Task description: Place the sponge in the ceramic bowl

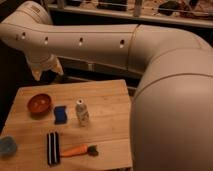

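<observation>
The sponge (pixel 60 114) is a small bright-blue block lying on the wooden table (pixel 107 100), just right of the ceramic bowl (pixel 39 103). The bowl is round, glossy orange-brown and holds nothing. The big white arm crosses the top of the camera view. Its wrist end with the gripper (pixel 43 71) hangs at the upper left, above the table's far-left edge, well above the bowl and behind it. The gripper touches nothing on the table.
A small clear bottle with a white cap (pixel 82 113) stands upright just right of the sponge. A black-and-white striped bar (pixel 53 148) and an orange carrot toy (pixel 77 150) lie near the front edge. A pale blue dish (pixel 7 146) sits at the front left corner.
</observation>
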Tool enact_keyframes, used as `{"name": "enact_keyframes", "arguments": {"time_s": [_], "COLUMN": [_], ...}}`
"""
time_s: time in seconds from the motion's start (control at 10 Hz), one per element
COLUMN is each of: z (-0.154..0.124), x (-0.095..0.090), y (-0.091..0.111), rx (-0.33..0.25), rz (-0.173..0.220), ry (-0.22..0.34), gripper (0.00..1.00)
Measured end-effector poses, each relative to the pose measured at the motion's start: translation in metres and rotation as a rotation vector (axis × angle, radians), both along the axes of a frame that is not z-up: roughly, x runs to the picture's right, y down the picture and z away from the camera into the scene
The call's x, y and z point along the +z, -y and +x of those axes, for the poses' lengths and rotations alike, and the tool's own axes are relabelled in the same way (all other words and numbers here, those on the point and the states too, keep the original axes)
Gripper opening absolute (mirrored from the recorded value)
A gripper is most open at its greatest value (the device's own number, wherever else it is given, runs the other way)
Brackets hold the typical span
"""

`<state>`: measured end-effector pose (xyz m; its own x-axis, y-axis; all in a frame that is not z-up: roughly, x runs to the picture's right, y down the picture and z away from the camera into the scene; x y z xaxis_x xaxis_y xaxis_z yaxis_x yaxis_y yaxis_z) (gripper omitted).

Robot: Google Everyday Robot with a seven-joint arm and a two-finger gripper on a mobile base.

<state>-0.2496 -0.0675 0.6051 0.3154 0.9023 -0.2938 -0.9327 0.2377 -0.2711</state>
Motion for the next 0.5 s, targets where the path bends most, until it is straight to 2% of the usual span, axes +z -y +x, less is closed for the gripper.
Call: {"name": "enact_keyframes", "arguments": {"time_s": [0.2, 0.5], "z": [-0.006, -0.021], "x": [0.023, 0.064], "y": [-0.010, -0.042], "rx": [-0.013, -0.063], "rz": [-0.031, -0.074], "ry": [-0.001, -0.013], "gripper": [0.65, 0.65]}}
